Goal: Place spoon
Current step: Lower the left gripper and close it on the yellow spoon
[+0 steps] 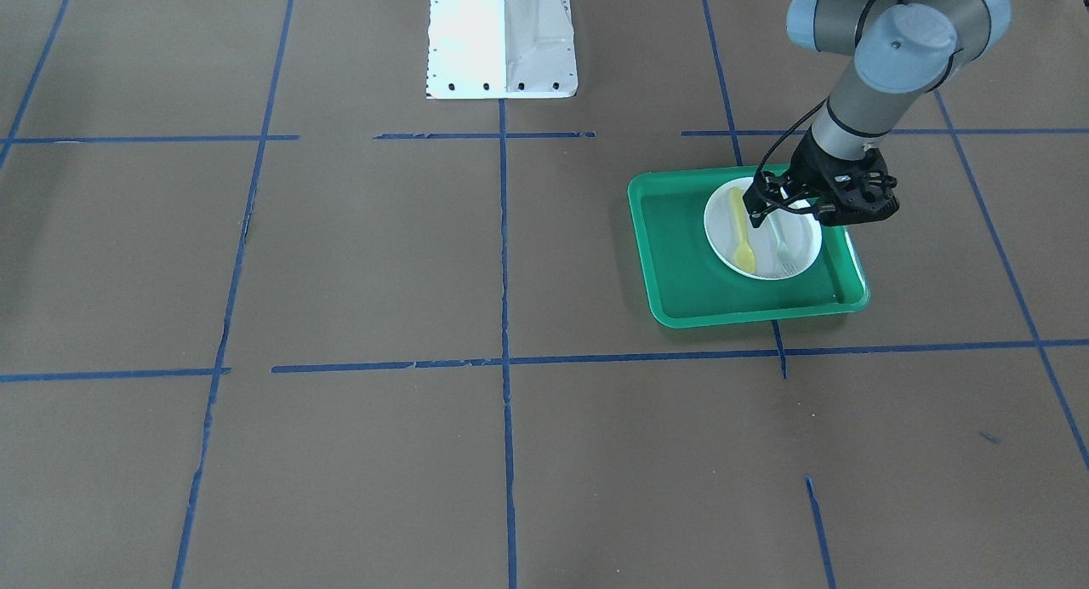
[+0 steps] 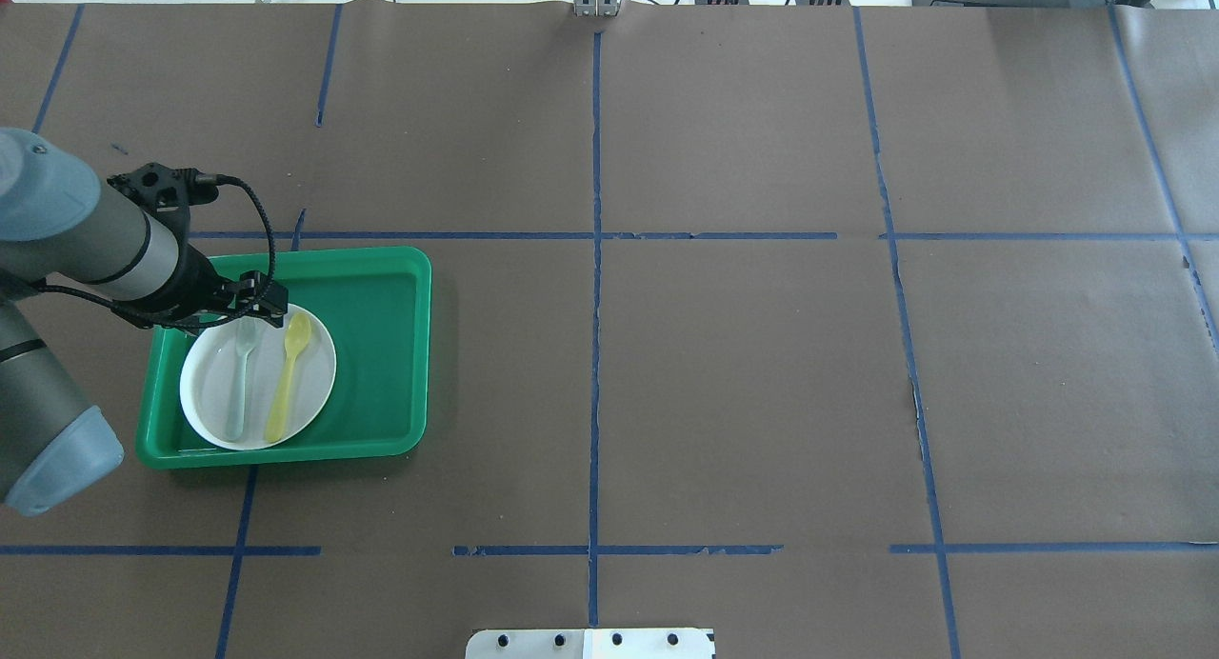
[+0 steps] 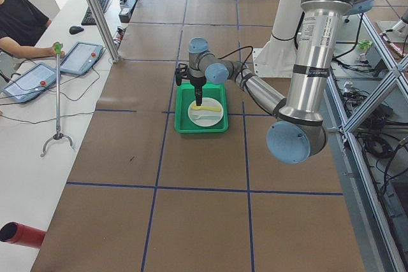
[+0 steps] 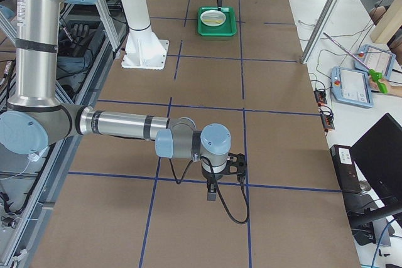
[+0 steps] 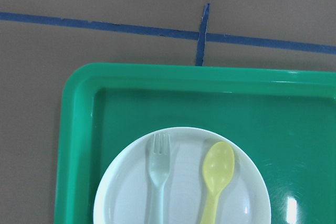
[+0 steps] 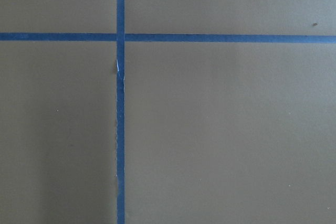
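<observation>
The yellow spoon (image 1: pixel 743 231) lies flat on the white plate (image 1: pixel 723 231), which sits in the green tray (image 1: pixel 681 265). In the overhead view the spoon (image 2: pixel 289 373) is on the plate's right half (image 2: pixel 209 383), bowl pointing away from the robot. The left wrist view shows the spoon's bowl (image 5: pixel 216 174) beside the fork. My left gripper (image 2: pixel 262 295) hovers over the plate's far edge, looks open and holds nothing; it also shows in the front view (image 1: pixel 760 210). My right gripper (image 4: pixel 211 194) shows only in the exterior right view, over bare table; it holds nothing, but I cannot tell whether it is open or closed.
A pale grey-green fork (image 2: pixel 238 383) lies parallel to the spoon on the plate; it also shows in the left wrist view (image 5: pixel 159 171). Blue tape lines (image 2: pixel 595 259) cross the brown table. The robot's white base (image 1: pixel 502 40) stands at the table's robot side.
</observation>
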Controlling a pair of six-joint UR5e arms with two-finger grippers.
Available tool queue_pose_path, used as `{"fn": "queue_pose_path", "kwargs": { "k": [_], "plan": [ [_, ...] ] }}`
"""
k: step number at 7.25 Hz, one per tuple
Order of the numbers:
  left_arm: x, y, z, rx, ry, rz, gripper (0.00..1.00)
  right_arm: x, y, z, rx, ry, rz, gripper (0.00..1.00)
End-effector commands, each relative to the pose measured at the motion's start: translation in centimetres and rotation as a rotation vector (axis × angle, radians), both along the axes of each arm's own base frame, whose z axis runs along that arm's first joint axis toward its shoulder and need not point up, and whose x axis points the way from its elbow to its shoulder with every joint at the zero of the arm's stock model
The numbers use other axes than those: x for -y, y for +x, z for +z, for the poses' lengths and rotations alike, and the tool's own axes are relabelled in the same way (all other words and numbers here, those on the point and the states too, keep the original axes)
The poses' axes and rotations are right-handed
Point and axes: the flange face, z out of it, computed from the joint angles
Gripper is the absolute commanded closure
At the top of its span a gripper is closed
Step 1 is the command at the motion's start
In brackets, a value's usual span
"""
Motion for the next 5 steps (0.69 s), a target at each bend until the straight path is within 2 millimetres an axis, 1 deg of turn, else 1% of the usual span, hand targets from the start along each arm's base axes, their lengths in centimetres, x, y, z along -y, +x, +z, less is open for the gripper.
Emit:
{"fn": "queue_pose_path", "kwargs": {
  "k": [1,2,4,5],
  "plan": [
    [-0.8,3.2,1.9,-0.016,0.008,0.003,0.04,0.0,0.0,0.0,0.0,0.001,-0.001,0.0],
    [-1.3,3.8,2.0,-0.014,0.005,0.017,0.15,0.0,0.0,0.0,0.0,0.0,0.0,0.0],
    [-1.8,4.6,2.3,-0.01,0.003,0.033,0.32,0.0,0.0,0.0,0.0,0.0,0.0,0.0],
    [-1.8,4.9,2.8,-0.002,-0.003,0.036,0.33,0.0,0.0,0.0,0.0,0.0,0.0,0.0]
  ]
}}
